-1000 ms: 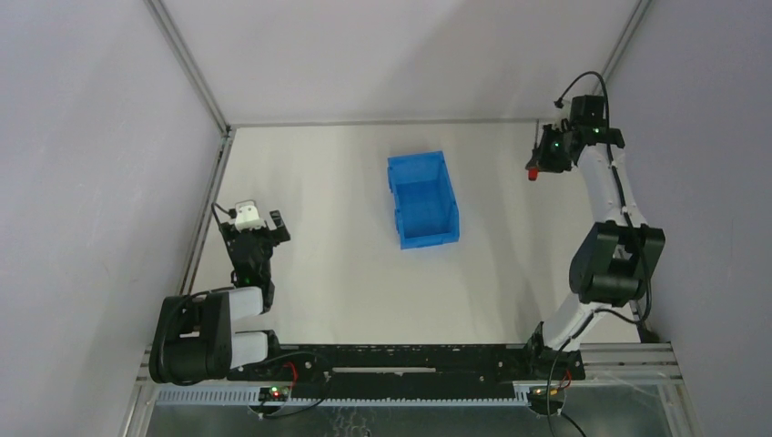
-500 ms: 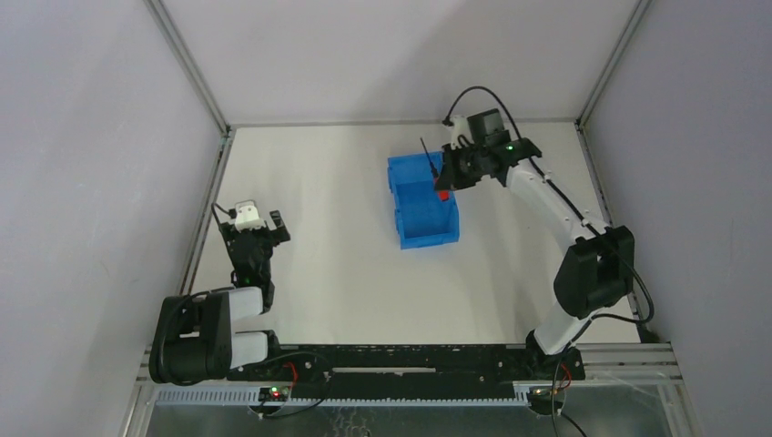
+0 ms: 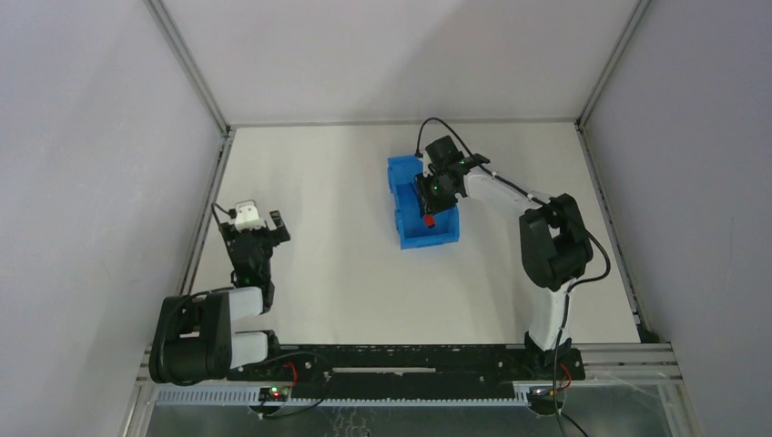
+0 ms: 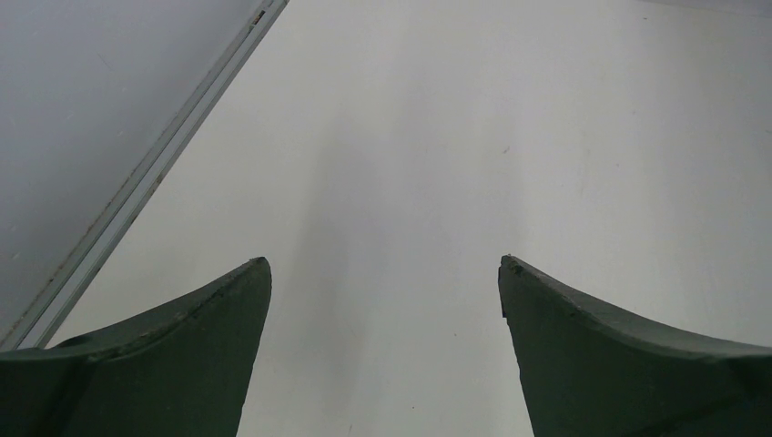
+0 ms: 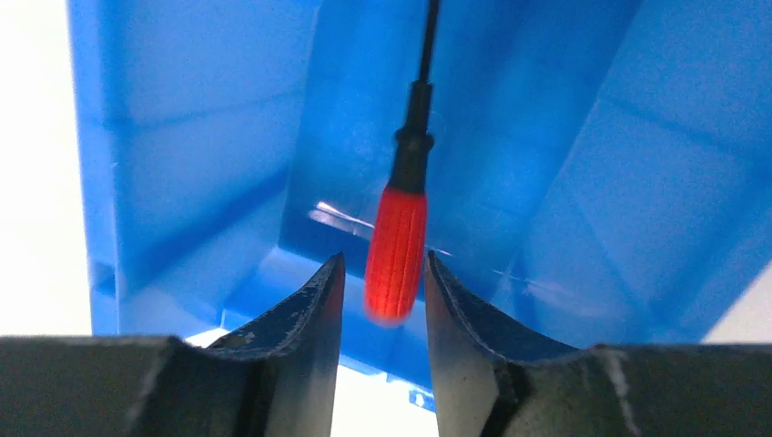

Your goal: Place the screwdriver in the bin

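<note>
The blue bin (image 3: 401, 197) stands on the white table, mid-back. My right gripper (image 3: 430, 208) reaches down into it. The screwdriver (image 3: 428, 220) shows as a red spot below the gripper, inside the bin. In the right wrist view its red handle (image 5: 397, 255) hangs between my right gripper's (image 5: 383, 259) parted fingers, blurred, with a gap on the left side; its black shaft points away along the bin's blue wall (image 5: 182, 137). My left gripper (image 3: 259, 223) rests open over bare table at the left, nothing between its fingers (image 4: 384, 262).
A metal frame rail (image 4: 146, 182) runs along the table's left edge beside my left gripper. Grey walls enclose the table on three sides. White table surface (image 3: 337, 264) lies between the bin and the arm bases.
My right arm swung left from the far right side to the bin and lowered the screwdriver into it. Its jaws have parted around the handle. The left arm stayed still.
</note>
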Robot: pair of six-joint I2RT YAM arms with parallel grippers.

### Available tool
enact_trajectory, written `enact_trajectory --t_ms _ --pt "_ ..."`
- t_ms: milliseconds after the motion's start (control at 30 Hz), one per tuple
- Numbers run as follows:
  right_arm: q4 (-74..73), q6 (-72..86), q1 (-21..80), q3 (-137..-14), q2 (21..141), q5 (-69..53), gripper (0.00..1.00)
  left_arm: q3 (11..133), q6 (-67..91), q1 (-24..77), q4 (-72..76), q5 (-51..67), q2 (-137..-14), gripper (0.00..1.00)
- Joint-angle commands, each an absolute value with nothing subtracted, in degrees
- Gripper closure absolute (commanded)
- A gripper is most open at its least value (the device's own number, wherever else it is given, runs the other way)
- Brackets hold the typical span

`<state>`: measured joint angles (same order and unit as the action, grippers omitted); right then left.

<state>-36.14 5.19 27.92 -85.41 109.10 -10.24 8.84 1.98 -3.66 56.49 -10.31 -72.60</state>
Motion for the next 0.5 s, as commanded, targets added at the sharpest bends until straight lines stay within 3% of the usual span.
enact_trajectory --t_ms 0,467 --pt "-33.90 7.03 29.62 -87.07 110.10 -6.31 0.53 11.10 1.67 -3.43 60.29 -10.34 -72.07 0.00" --pt "-33.75 8.80 30.59 -87.14 100.44 -1.49 0.44 11.06 1.63 -3.43 60.29 -10.45 -72.11 0.00"
